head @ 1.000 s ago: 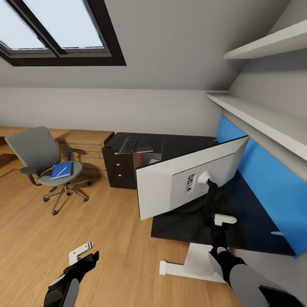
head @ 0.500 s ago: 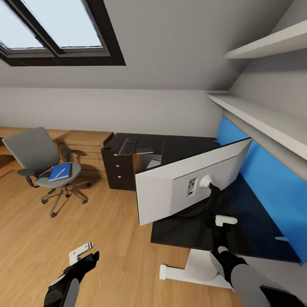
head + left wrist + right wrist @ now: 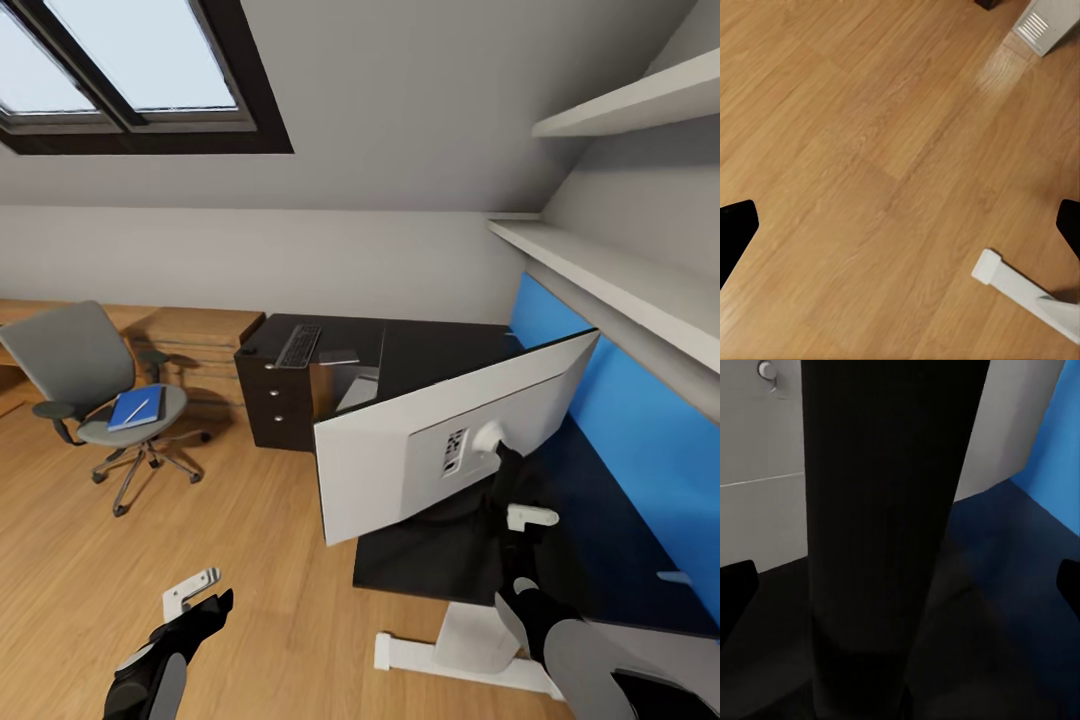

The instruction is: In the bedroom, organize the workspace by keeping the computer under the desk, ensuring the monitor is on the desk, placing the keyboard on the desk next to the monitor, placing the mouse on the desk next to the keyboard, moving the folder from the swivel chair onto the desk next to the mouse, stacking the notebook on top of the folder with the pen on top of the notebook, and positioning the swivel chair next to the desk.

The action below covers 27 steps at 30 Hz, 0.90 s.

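Monitor (image 3: pixel 440 430): wide screen seen from its light grey back, on a black stand (image 3: pixel 500 485), standing on the black top of the desk (image 3: pixel 590 560) at the 4 o'clock part of the head view, screen tilted with its 3 o'clock end higher. Right gripper (image 3: pixel 515 520): at the stand, directly below the screen's rear mount; in the right wrist view the stand's dark column (image 3: pixel 885 510) runs between the two black fingertips (image 3: pixel 735 585), which sit wide to either side of it, and whether they press on the column cannot be told. Blue back panel (image 3: pixel 640 430): along the desk's 3 o'clock edge, under two white shelves (image 3: pixel 620 280). Keyboard (image 3: pixel 300 345): on the far end of the desk top, above the dark drawers (image 3: pixel 268 400) with round knobs, at 11 o'clock from the monitor and well apart from it. Swivel chair (image 3: pixel 95 385): on the wooden floor (image 3: pixel 150 540) at 9 o'clock, well apart from the desk, with the blue folder (image 3: pixel 137 408) flat on its seat and a thin white pen (image 3: pixel 138 409) lying on top. Left gripper (image 3: pixel 195 595): low at 7 o'clock over bare floor, fingers spread and holding nothing; its wrist view shows floorboards and a white desk foot (image 3: pixel 1020 289). Skylight (image 3: pixel 130 70): at 11 o'clock in the sloped ceiling.
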{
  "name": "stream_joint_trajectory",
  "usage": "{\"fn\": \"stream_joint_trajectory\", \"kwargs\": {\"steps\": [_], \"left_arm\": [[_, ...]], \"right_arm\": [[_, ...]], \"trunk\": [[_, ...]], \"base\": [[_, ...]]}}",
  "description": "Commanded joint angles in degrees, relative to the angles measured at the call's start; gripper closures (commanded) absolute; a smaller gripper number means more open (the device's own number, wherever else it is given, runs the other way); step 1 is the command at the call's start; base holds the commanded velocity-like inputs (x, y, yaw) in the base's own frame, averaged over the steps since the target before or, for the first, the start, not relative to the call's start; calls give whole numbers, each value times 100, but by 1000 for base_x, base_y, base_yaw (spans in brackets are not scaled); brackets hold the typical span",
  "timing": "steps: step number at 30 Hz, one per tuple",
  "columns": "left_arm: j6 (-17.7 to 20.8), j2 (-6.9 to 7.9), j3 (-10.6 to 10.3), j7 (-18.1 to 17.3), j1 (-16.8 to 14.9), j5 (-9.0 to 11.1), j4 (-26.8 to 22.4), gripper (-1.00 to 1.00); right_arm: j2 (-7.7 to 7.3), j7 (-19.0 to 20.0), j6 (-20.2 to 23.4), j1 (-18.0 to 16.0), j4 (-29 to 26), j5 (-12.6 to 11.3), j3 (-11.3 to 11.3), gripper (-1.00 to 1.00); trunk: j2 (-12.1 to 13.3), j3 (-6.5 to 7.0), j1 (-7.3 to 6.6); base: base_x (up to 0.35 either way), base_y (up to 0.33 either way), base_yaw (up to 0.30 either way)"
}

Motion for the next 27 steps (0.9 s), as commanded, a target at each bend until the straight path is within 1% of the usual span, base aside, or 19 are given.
{"fn": "stream_joint_trajectory", "kwargs": {"steps": [1,5,13,25,26,27], "left_arm": [[26,-4,4,35,-5,61,-9,-100],[5,-10,1,35,-5,61,-8,-100],[-104,-15,0,35,-5,61,31,-100],[-123,-16,0,35,-5,61,62,-100],[-123,-16,0,35,-5,61,62,-100],[-123,-16,0,35,-5,61,62,-100]], "right_arm": [[0,-33,-12,-7,8,61,-26,-100],[-1,-33,-11,-6,8,61,-26,-100],[-7,-33,-11,-6,8,61,-26,-100],[-10,-33,-11,-8,63,61,-26,-100],[-10,-33,-11,-9,74,61,-26,100],[-10,-33,-11,-7,92,61,-26,100]], "trunk": [[-12,-12,4],[-12,-12,4],[-12,-12,4],[-12,-12,4],[-12,-12,4],[-12,-12,4]], "base": [[52,0,0],[39,0,0],[118,0,0],[15,0,0],[2,0,0],[1,0,0]]}}
